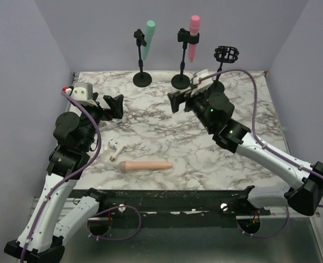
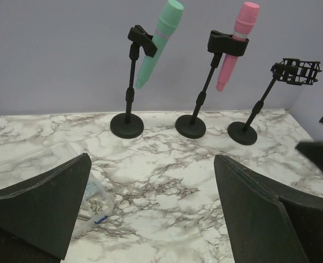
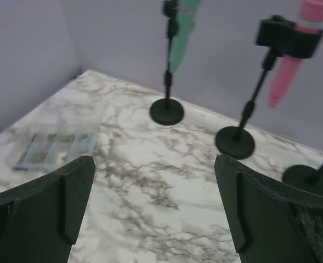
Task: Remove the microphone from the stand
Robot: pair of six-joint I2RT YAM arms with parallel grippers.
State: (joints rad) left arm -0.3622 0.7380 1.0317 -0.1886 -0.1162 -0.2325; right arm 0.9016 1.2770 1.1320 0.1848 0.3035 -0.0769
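Observation:
A green microphone (image 1: 147,38) sits clipped in the left stand (image 1: 142,79), and a pink microphone (image 1: 194,35) in the middle stand (image 1: 180,81). A third stand (image 1: 226,55) with a black shock mount is empty. A beige microphone (image 1: 147,166) lies on the marble table near the front. My left gripper (image 1: 113,106) is open and empty over the left of the table. My right gripper (image 1: 177,100) is open and empty, in front of the pink microphone's stand. The left wrist view shows the green (image 2: 160,41) and pink (image 2: 237,41) microphones ahead; the right wrist view shows them too (image 3: 182,33), (image 3: 293,66).
A clear plastic box (image 2: 92,200) lies on the table by the left gripper, also in the right wrist view (image 3: 57,145). A small white object (image 1: 116,146) lies near the beige microphone. Purple walls close in the back and sides.

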